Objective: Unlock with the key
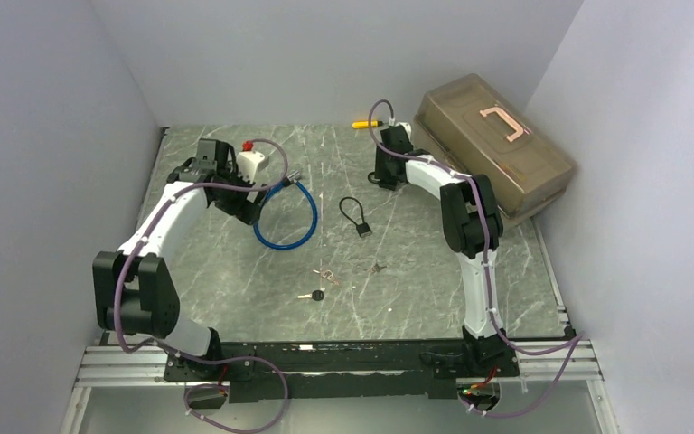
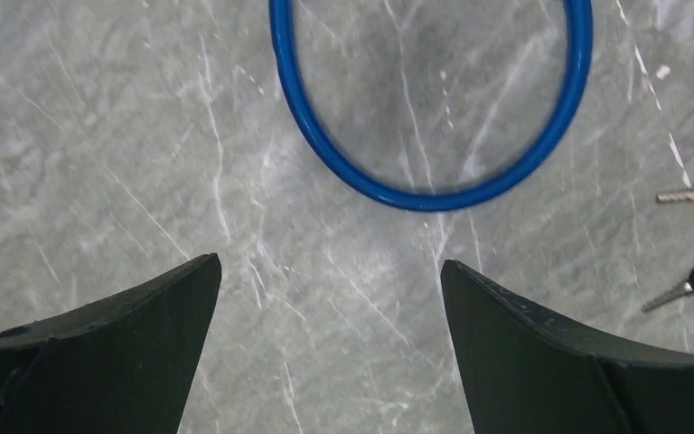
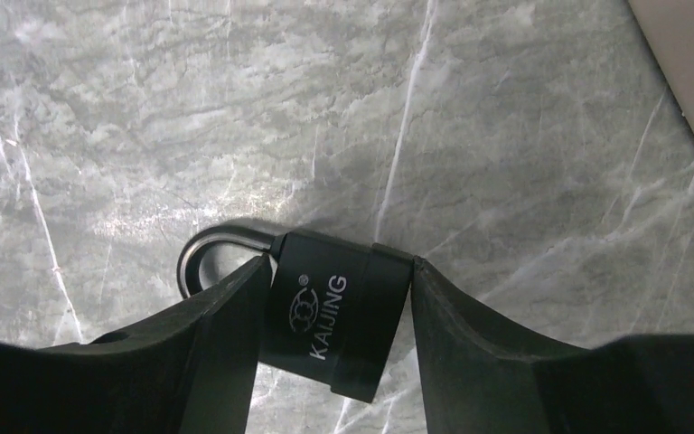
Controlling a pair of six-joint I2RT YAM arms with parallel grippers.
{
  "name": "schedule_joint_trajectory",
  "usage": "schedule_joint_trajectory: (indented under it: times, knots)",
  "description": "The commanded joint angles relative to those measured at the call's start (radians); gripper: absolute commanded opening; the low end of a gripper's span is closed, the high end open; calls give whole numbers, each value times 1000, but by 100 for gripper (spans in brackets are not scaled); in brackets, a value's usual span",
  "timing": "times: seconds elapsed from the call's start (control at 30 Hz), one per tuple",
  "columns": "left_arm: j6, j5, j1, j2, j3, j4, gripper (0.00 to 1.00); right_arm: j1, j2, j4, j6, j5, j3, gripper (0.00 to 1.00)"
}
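The right gripper [image 3: 337, 260] grasps the black padlock [image 3: 334, 325] just right of the middle, toward the back, while the left gripper [image 2: 330, 262] hangs released near the blue cable loop [image 2: 425, 201].

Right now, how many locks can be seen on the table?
3: a blue cable lock below the left arm's wrist; a small black cable padlock at mid-table; and a black padlock gripped in the right claw. Others may be hidden under the arms.

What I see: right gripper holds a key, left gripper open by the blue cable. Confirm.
Not a key: the right wrist view shows the right gripper holding a padlock. The left gripper is open by the blue cable, as said.
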Motion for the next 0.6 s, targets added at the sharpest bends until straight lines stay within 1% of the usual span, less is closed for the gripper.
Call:
schedule_joint_trajectory:
  times: [0.0,0.13,0.3,0.43,0.57]
  knots:
    - [-23,-53,-20,51,62,100,99,5,2,-1,25,-26,9,53]
    - [-40,-83,-34,126,105,139,99,33,-45,18,55,-38,-76,51]
    - [-88,-103,-41,219,149,139,99,124,-137,51,99,-17,-225,49]
    - [-92,-146,-59,239,99,170,99,211,-222,77,151,15,-350,46]
    - [-28,-235,-101,211,-4,227,99,273,-293,100,222,27,-471,50]
